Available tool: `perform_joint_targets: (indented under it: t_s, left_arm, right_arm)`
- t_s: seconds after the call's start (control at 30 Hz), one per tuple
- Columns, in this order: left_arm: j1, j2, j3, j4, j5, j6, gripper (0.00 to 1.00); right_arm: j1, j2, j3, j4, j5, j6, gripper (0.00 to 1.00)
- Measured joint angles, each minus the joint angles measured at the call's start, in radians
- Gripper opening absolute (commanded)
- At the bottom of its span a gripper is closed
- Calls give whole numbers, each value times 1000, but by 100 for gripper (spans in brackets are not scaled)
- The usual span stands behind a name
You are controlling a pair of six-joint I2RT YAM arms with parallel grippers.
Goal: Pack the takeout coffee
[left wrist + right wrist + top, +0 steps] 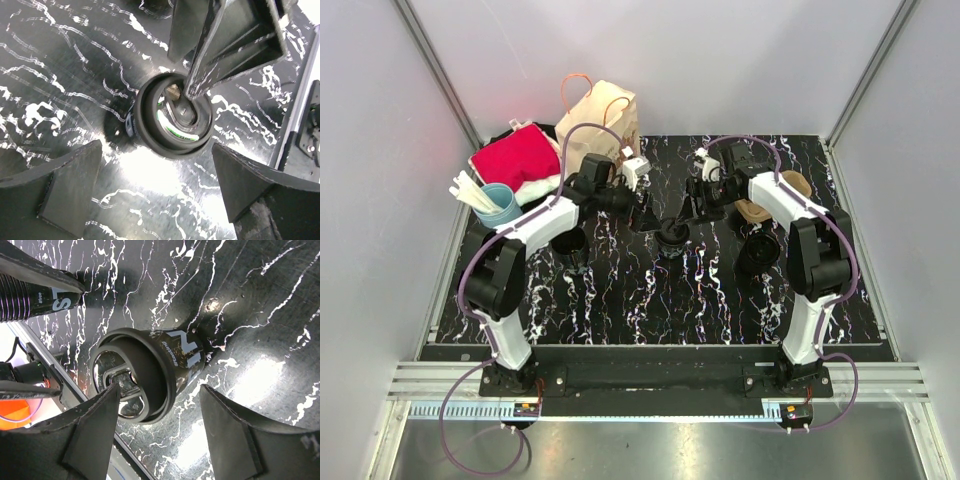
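A black takeout coffee cup (pixel 672 240) with a black lid stands in the middle of the marbled table. It shows from above in the left wrist view (pixel 172 117) and in the right wrist view (pixel 150 372). My right gripper (pixel 689 212) (pixel 160 395) is open over it, and one fingertip (pixel 186 112) rests on the lid. My left gripper (pixel 645 217) (pixel 155 185) is open and empty, just to the left of the cup and not touching it. A brown paper bag (pixel 600 125) stands at the back left.
A second black cup (pixel 570 243) (pixel 35 300) stands by the left arm and a third (pixel 757 255) by the right arm. A brown cup carrier (pixel 765 205) lies behind the right arm. A red cloth (pixel 515 160) and a blue cup of wooden stirrers (pixel 495 205) sit far left.
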Motion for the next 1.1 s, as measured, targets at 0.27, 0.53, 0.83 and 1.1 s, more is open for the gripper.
perform_joint_targets:
  t_s: [0.27, 0.53, 0.83, 1.1]
  left_arm:
    - [8, -10, -56, -19, -5, 28, 95]
    - [8, -8, -56, -17, -5, 27, 95]
    - [8, 20, -56, -16, -5, 26, 95]
    - [8, 43, -56, -9, 1, -10, 95]
  right_arm:
    - [15, 20, 4, 5, -8, 3, 66]
    - [18, 28, 4, 5, -24, 10, 58]
    - [18, 30, 4, 13, -26, 17, 53]
    - [20, 30, 4, 19, -25, 17, 52]
